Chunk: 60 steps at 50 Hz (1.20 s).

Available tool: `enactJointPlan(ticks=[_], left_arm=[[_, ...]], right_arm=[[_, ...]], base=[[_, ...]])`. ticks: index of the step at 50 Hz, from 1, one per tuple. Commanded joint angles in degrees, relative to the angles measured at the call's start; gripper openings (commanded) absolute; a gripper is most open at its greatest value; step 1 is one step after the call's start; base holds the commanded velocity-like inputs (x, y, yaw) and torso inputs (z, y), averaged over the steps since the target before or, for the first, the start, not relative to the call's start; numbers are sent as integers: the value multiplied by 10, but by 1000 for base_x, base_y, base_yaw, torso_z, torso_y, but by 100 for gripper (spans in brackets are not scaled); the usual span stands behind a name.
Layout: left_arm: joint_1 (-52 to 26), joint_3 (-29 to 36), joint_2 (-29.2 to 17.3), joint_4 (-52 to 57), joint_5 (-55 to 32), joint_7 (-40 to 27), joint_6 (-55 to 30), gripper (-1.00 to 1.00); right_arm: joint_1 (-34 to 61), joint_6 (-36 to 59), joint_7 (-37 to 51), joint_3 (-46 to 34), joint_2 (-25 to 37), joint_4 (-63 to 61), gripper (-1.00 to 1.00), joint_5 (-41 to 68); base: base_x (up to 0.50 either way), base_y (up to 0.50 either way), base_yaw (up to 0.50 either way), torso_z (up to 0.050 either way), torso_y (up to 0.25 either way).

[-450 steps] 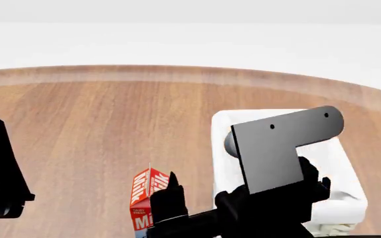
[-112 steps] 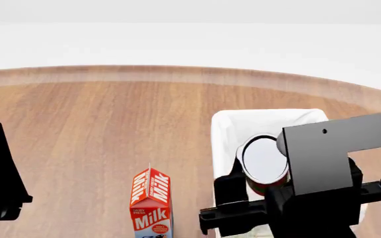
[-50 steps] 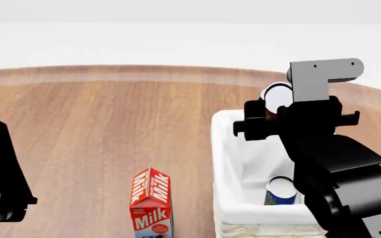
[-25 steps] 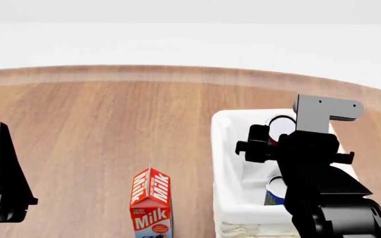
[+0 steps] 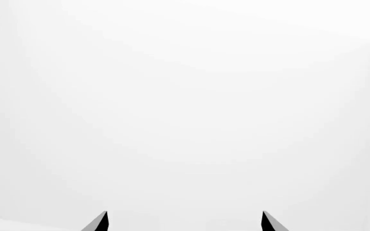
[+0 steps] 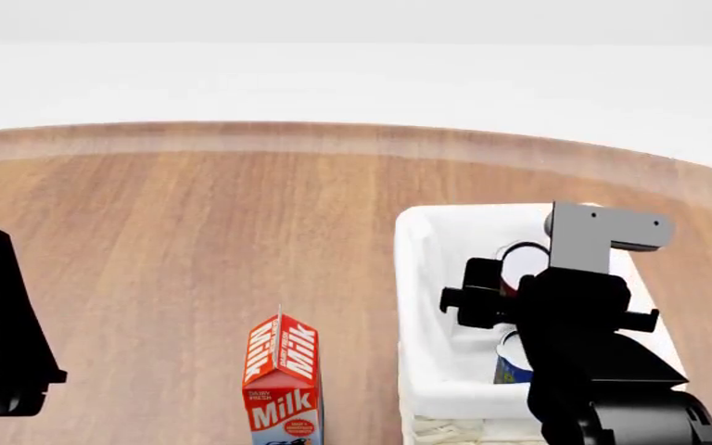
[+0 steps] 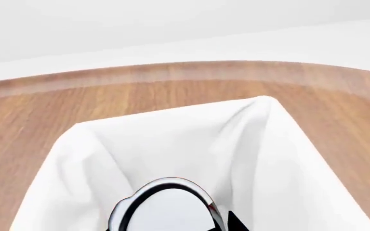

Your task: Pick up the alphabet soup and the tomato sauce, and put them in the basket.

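Observation:
The basket (image 6: 415, 278) stands at the right of the wooden table, its white liner (image 7: 269, 144) also filling the right wrist view. The alphabet soup (image 6: 512, 360), a blue can with a pale lid, stands inside it at the near end. My right gripper (image 6: 519, 283) is down inside the basket, shut on the tomato sauce (image 6: 525, 261); its silvery lid with a red edge (image 7: 165, 207) sits between the fingers. My left gripper (image 6: 0, 343) hangs at the far left, open and empty (image 5: 183, 222), facing blank white.
A red-and-white milk carton (image 6: 283, 378) stands upright just left of the basket. The round wooden table (image 6: 208, 222) stretches to a curved far edge; beyond it is white floor.
My right gripper has come down with the tomato sauce from above the basket's far rim into the basket. The left arm has barely moved.

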Motion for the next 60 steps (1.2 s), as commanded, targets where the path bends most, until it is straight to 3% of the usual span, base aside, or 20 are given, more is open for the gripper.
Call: enactJointPlan(ticks=[1, 9, 10, 26, 49, 60], left_arm=[[-1, 0, -1, -2, -1, 0, 1, 100], [-2, 2, 0, -4, 0, 0, 2, 100], [-2, 2, 0, -4, 0, 0, 2, 100], [1, 2, -1, -4, -2, -1, 4, 100], [2, 3, -4, 2, -4, -4, 3, 100], [-2, 3, -5, 3, -6, -6, 1, 100]], right_arm=[[1, 5, -5, 1, 0, -3, -100, -21], [4, 14, 0, -2, -1, 6, -100, -23], [3, 11, 1, 0, -3, 10, 100, -22], [1, -8, -5, 10, -1, -6, 100, -17], [55, -131, 53, -24, 65, -186, 100, -152], [90, -136, 72, -36, 91, -269, 100, -193]], base=[[0, 0, 0, 0, 0], [0, 0, 0, 0, 0], [0, 0, 0, 0, 0], [0, 0, 0, 0, 0], [0, 0, 0, 0, 0], [0, 0, 0, 0, 0]])
